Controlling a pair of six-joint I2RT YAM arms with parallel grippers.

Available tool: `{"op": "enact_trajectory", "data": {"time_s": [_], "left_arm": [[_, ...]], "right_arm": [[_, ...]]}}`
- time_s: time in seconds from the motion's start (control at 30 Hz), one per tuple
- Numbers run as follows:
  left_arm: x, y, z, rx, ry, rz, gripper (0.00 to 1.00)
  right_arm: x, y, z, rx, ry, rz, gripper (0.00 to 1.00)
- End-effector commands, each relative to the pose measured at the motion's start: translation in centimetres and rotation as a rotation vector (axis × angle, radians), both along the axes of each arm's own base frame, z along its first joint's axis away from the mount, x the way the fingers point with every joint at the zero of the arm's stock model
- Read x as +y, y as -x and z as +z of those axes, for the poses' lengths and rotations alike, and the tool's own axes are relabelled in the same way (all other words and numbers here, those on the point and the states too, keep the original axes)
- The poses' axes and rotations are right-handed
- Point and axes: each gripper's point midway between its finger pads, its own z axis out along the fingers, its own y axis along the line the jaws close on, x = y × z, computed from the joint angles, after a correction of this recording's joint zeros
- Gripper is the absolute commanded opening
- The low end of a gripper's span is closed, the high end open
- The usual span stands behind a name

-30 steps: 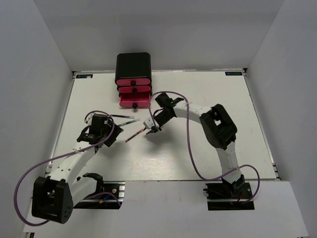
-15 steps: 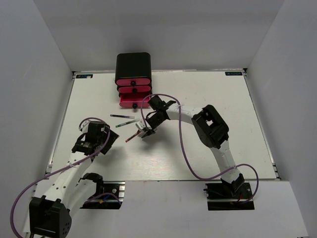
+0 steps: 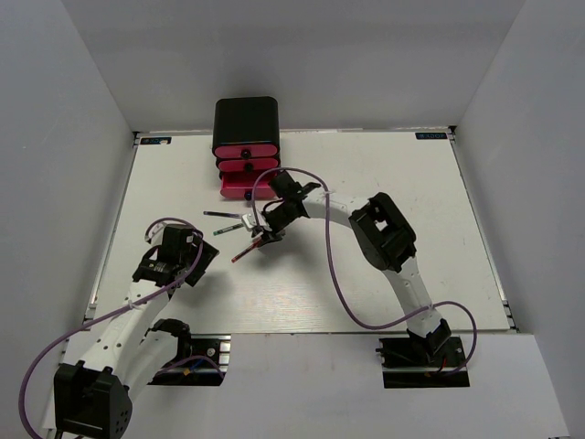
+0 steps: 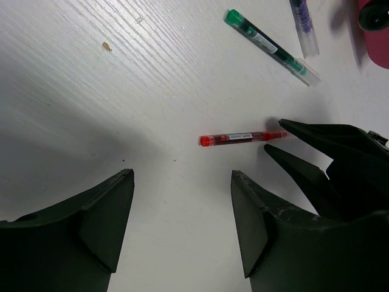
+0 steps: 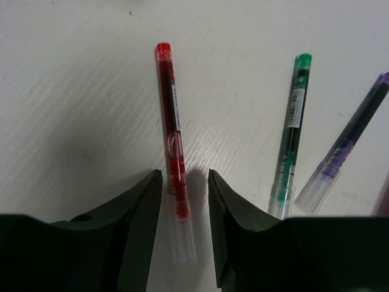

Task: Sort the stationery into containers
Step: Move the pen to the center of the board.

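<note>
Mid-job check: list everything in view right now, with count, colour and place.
drawer unit: one, black box with three pink drawers, far edge of table.
red pen: one, red, lying on the table near the middle.
green pen: one, green, beside the red pen.
dark pen: one, purple-black, beside the green pen, nearest the drawers.
table: one, white.
left gripper: one, black, jaws open, empty.
right gripper: one, black, jaws open astride the red pen.
</note>
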Motion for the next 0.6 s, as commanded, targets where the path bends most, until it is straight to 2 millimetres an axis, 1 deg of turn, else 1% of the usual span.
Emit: {"op": "enact_trajectory", "data": {"time_s": [0.0, 0.03, 0.1, 0.13, 0.17, 0.23, 0.27, 0.33, 0.37, 0.4, 0.43, 0.47, 0.53, 0.57], "left_arm": [[0.4, -0.1, 0.2, -0.018, -0.008, 0.022, 0.75], [0.4, -0.1, 0.2, -0.018, -0.008, 0.022, 0.75], [0.4, -0.3, 0.1, -0.018, -0.008, 0.022, 0.75], [0.4, -0.3, 0.1, -0.018, -0.008, 0.022, 0.75], [0.4, -0.3, 0.1, -0.018, -0.008, 0.022, 0.75], [0.4, -0.4, 0.1, -0.018, -0.008, 0.022, 0.75], [0.4, -0.4, 0.1, -0.018, -0.008, 0.022, 0.75], [0.2, -0.6, 0.2, -0.025, 0.001, 0.016, 0.75], [0.2, -0.6, 0.2, -0.025, 0.001, 0.016, 0.75], [0.1, -0.9, 0.4, -0.039, 0.004, 0.016, 0.75], [-0.1, -0.8, 0.2, -0.030, 0.002, 0.007, 0.75], [-0.2, -1.3, 0.6, -0.055, 0.008, 0.007, 0.75], [-0.3, -1.5, 0.3, -0.058, 0.008, 0.007, 0.76], [-0.4, -2.0, 0.7, -0.083, 0.014, 0.007, 0.76]], "right_arm": [[-0.7, 0.3, -0.7, 0.025, 0.066, 0.002, 0.42], [-0.7, 0.3, -0.6, 0.024, 0.069, 0.000, 0.42], [-1.1, 0.0, -1.3, 0.023, 0.104, -0.017, 0.40], [-1.0, -0.3, -0.9, 0.016, 0.109, -0.019, 0.40], [-1.1, -0.3, -1.3, 0.019, 0.121, -0.016, 0.38], [-1.7, -0.3, -1.5, 0.004, 0.158, 0.000, 0.38], [-2.1, 0.0, -1.9, 0.011, 0.180, 0.007, 0.35], [-2.6, -0.3, -2.1, -0.021, 0.207, 0.020, 0.32], [-3.4, 0.2, -2.4, -0.018, 0.232, 0.043, 0.28], [-3.8, 0.2, -2.5, -0.025, 0.248, 0.047, 0.26], [-4.2, 0.3, -2.9, -0.024, 0.268, 0.052, 0.24], [-5.1, 0.9, -3.0, -0.014, 0.297, 0.077, 0.20], [-6.1, 1.7, -3.3, 0.005, 0.331, 0.099, 0.14], [-6.5, 2.1, -3.3, 0.016, 0.342, 0.115, 0.11]]}}
